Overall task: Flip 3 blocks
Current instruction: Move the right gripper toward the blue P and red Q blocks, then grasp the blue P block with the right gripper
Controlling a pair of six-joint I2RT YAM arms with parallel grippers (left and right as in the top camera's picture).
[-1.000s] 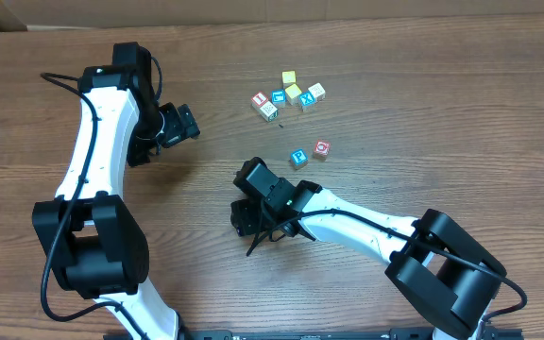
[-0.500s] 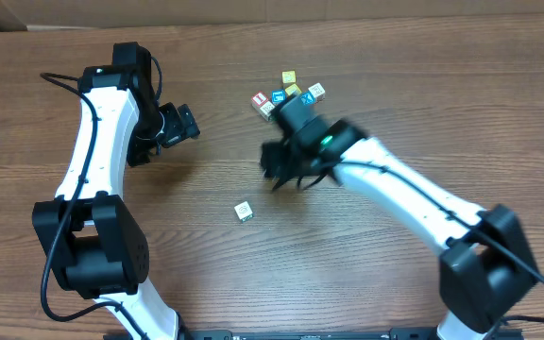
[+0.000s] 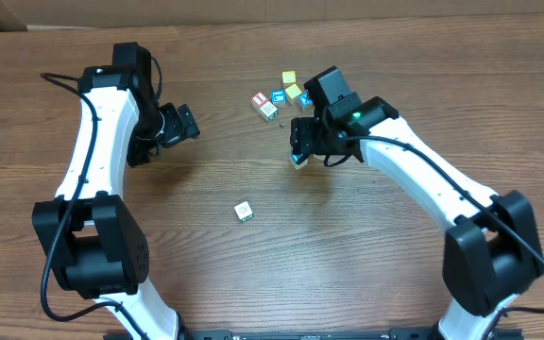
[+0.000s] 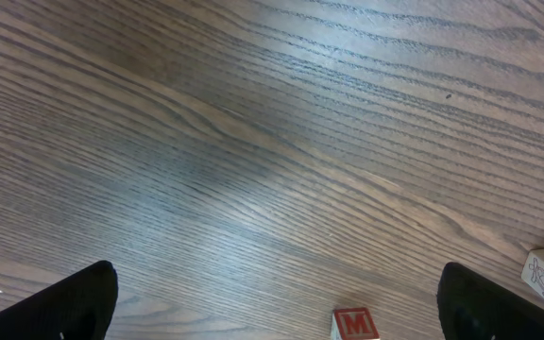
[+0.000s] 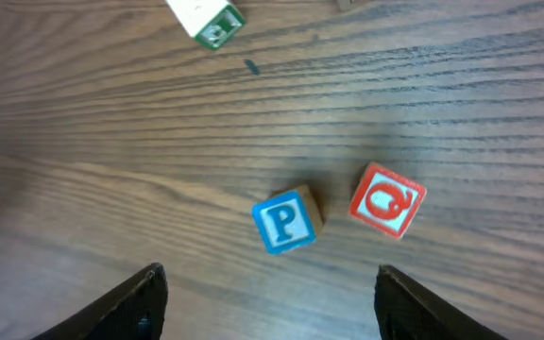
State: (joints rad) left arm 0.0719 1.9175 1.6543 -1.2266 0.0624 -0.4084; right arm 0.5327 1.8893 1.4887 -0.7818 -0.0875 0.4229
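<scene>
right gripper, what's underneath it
Below the open right gripper, a blue P block and a red Q block sit apart on the table. From overhead the arm covers the red one.

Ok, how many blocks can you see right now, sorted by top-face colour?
Red-faced blocks: 3
Blue or teal-faced blocks: 4
Yellow-faced blocks: 2
Pale-faced blocks: 2
Total: 11 in view; the right arm may hide more.

Your left arm point(image 3: 95, 127) and right arm point(image 3: 425, 179) have white links, black joint housings and external black cables.
</scene>
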